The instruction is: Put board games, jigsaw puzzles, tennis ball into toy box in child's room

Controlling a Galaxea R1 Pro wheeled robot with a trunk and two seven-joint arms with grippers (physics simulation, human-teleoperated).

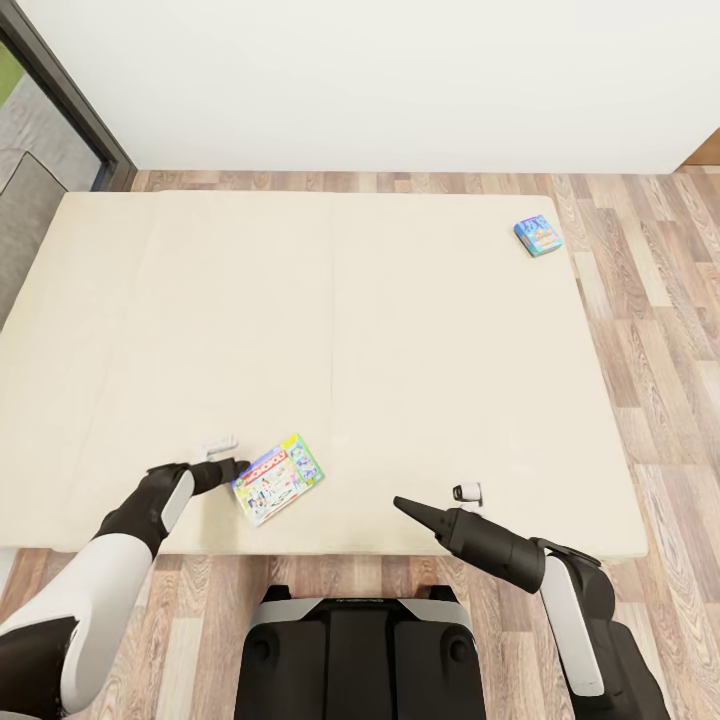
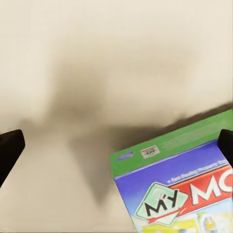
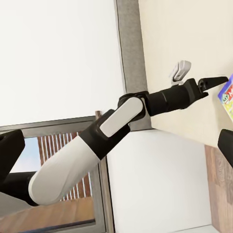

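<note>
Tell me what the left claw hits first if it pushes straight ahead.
Probably the Monopoly box: the left claw, open, sits at the box's near edge on the bed, and the wrist view shows the box just ahead, off to one side.

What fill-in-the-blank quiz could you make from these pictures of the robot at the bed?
1. The two game boxes lie on the cream ____ of the bed.
2. The green-edged Monopoly box lies nearest the robot's ____ gripper.
3. The small blue game box lies near the bed's far ____ corner, as the head view shows it.
4. The left gripper's jaws stand ____, the box's corner between them.

Missing words: mattress; left; right; open
</note>
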